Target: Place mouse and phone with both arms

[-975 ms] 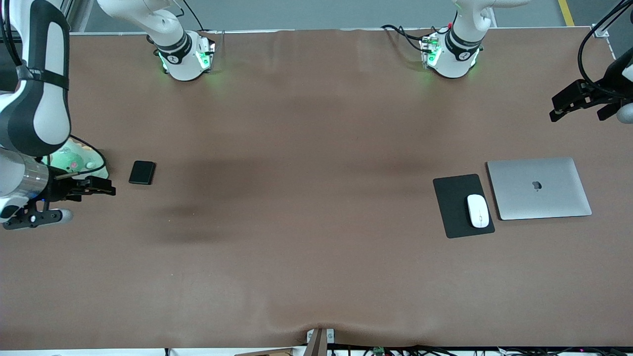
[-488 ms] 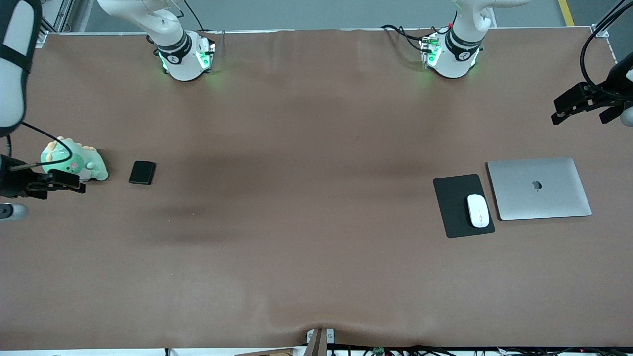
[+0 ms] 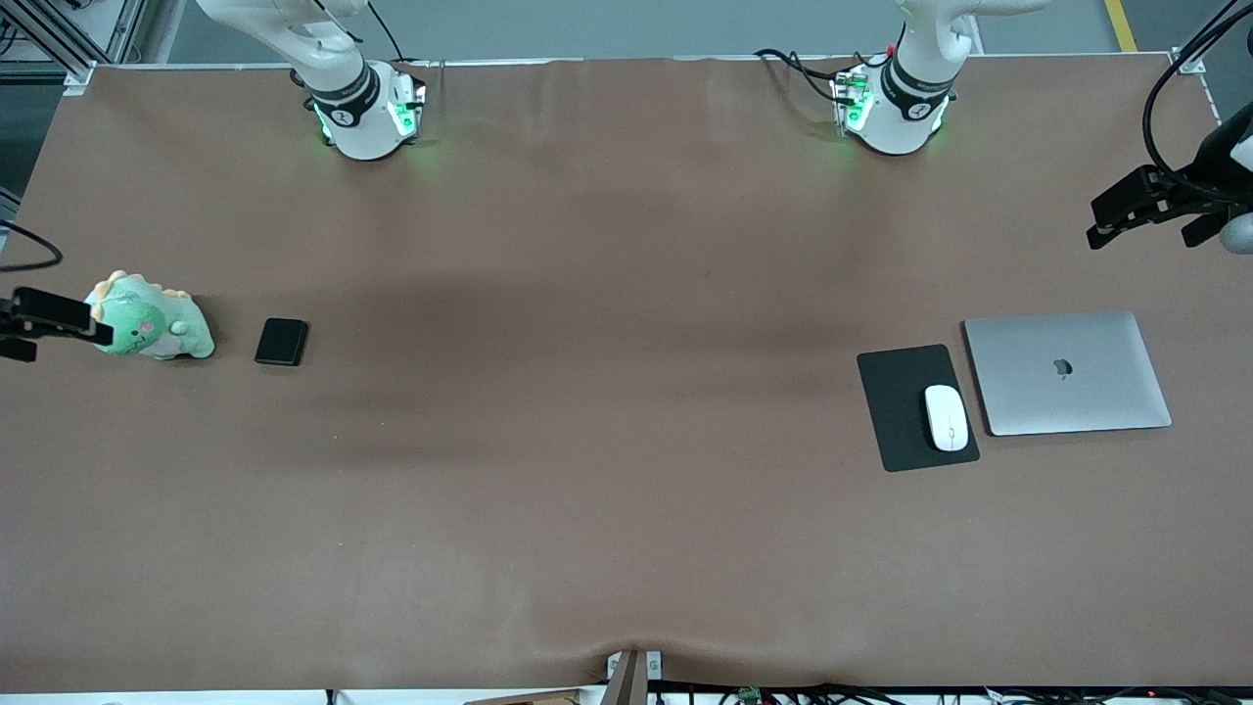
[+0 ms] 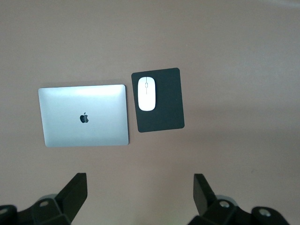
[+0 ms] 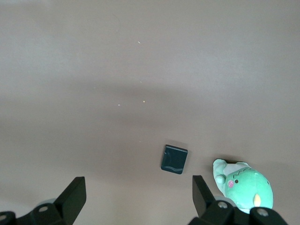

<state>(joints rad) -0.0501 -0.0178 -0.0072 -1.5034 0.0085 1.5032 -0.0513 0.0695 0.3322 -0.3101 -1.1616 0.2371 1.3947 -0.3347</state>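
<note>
Mouse (image 3: pixel 946 417) found resting on the black mouse pad (image 3: pixel 905 431), toward the pad's edge beside the closed silver laptop (image 3: pixel 1067 373), at the left arm's end of the table (image 3: pixel 607 470); confirmed in the left wrist view as mouse (image 4: pixel 147 93) on pad (image 4: pixel 161 112) next to laptop (image 4: pixel 84 115). Placement judged sensible: pad beside laptop, mouse on pad, as at a desk. Phone (image 3: pixel 281 342) found lying flat on bare table at the right arm's end, just beside a green plush toy (image 3: pixel 152 326) but apart from it; same pairing seen in the right wrist view, phone (image 5: pixel 174 159) near toy (image 5: pixel 243 182). Left gripper (image 3: pixel 1140 208) held high over the table edge at its own end, farther from the front camera than the laptop, fingers (image 4: pixel 75 194) spread fully wide and holding nothing. Right gripper (image 3: pixel 39 318) at the frame edge, over the table margin next to the toy, fingers (image 5: pixel 75 197) likewise fully apart and empty. Both grippers well clear of their objects, each wrist camera looking down on its own item. Task judged complete or nearly so: both items set down, neither in contact with a gripper. No fault noted in either resting position.
</note>
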